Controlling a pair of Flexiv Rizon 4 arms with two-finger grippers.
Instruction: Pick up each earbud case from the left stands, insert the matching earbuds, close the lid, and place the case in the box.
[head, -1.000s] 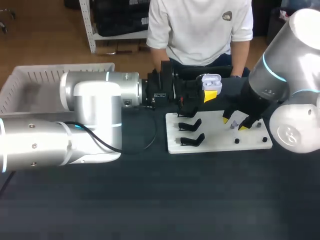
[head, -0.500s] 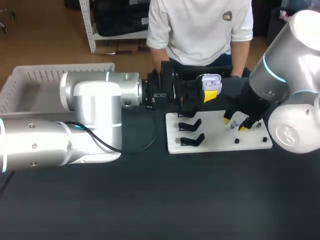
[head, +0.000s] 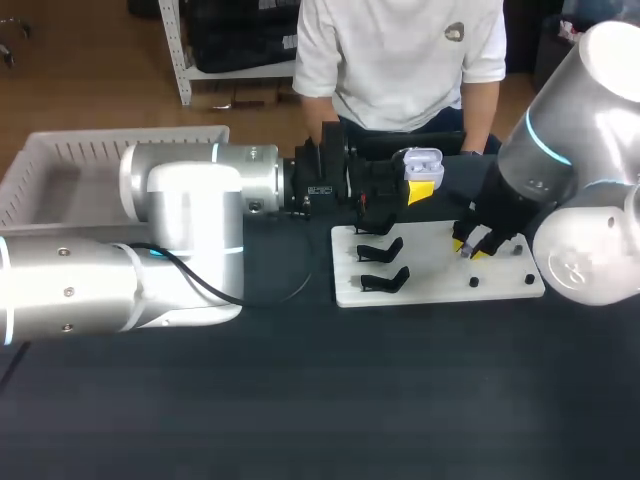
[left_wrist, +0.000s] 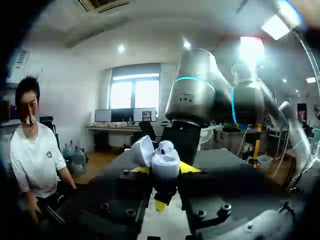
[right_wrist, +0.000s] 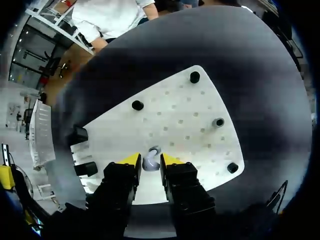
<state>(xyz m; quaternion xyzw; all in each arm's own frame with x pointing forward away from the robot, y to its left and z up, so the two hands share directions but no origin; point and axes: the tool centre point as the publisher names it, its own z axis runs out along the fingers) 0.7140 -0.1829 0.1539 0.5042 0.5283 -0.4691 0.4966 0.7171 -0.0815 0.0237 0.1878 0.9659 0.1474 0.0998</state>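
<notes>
Currently my right gripper (right_wrist: 150, 159) pinches a grey earbud (right_wrist: 150, 164) standing on the white board (right_wrist: 190, 120). The hold looks shallow, so the earbud could slip or twist when lifted. My left gripper (left_wrist: 164, 172) clamps the case (left_wrist: 162, 160) in the air, lid open; a bud already sits inside. The box (head: 60, 150) stands far left, its inside mostly hidden behind my left arm.

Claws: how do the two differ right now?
The left claw holds an open white case; the right claw pinches a small grey earbud. The left claw is raised off the table; the right claw points down at the white board. Both have yellow tips.
</notes>
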